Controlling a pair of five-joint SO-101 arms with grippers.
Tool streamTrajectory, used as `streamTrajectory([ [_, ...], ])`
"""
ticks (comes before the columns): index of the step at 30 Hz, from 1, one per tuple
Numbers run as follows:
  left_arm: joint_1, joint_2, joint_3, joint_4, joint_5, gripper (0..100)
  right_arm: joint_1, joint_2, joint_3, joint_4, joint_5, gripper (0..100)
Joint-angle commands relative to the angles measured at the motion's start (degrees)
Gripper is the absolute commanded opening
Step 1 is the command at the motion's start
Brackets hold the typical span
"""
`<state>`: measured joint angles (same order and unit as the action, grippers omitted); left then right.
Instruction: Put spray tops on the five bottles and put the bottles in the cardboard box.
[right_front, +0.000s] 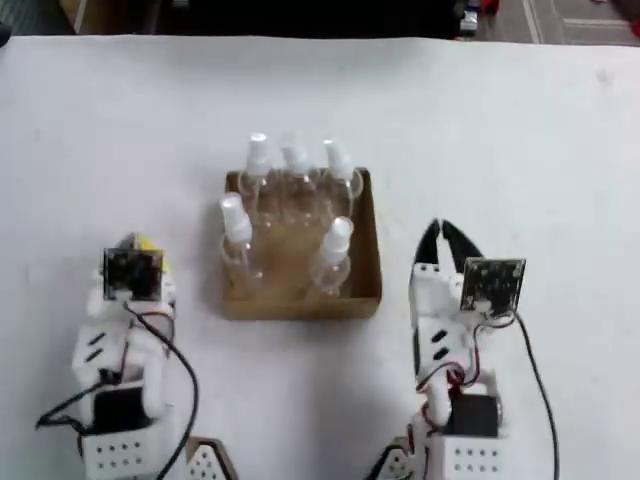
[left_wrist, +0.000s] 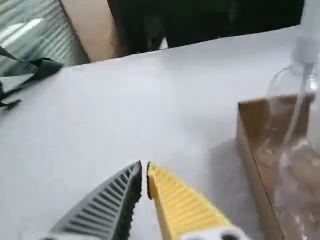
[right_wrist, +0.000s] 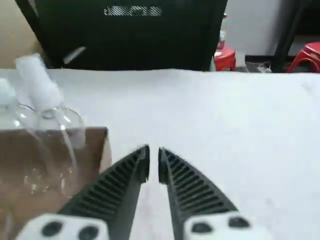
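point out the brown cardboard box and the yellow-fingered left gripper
brown cardboard box (right_front: 300, 306), high view, front wall
yellow-fingered left gripper (left_wrist: 144, 169), left wrist view, midway between fingertips

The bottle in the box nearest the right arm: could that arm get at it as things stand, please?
Probably yes. The right gripper sits beside the cardboard box, only bare table between, and that bottle stands just inside the near wall. The shut jaws would need opening first.

Five spray-topped bottles (right_front: 297, 185), one cardboard box (right_front: 300, 305), two arms (right_front: 125, 340)
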<state>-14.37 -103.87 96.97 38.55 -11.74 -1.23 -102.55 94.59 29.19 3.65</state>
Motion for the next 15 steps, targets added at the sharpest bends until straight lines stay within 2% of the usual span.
streamTrajectory([
  [1, 3.2, -0.3, 0.0, 4.4, 0.6, 2, 5.0, 0.1, 2.4, -3.2, -0.1, 1.5],
  [6, 3.0, -0.3, 0.0, 11.5, 0.9, 2, 5.5, 0.6, 2.4, 4.6, -0.1, 1.5],
  [12, 2.9, -0.3, 0.0, 26.3, 1.0, 2, 5.2, 0.5, 2.4, 23.9, -0.1, 1.5],
  [15, 2.9, -0.4, 0.0, 30.7, 1.1, 2, 5.6, 0.5, 2.4, 33.6, -0.1, 1.5],
])
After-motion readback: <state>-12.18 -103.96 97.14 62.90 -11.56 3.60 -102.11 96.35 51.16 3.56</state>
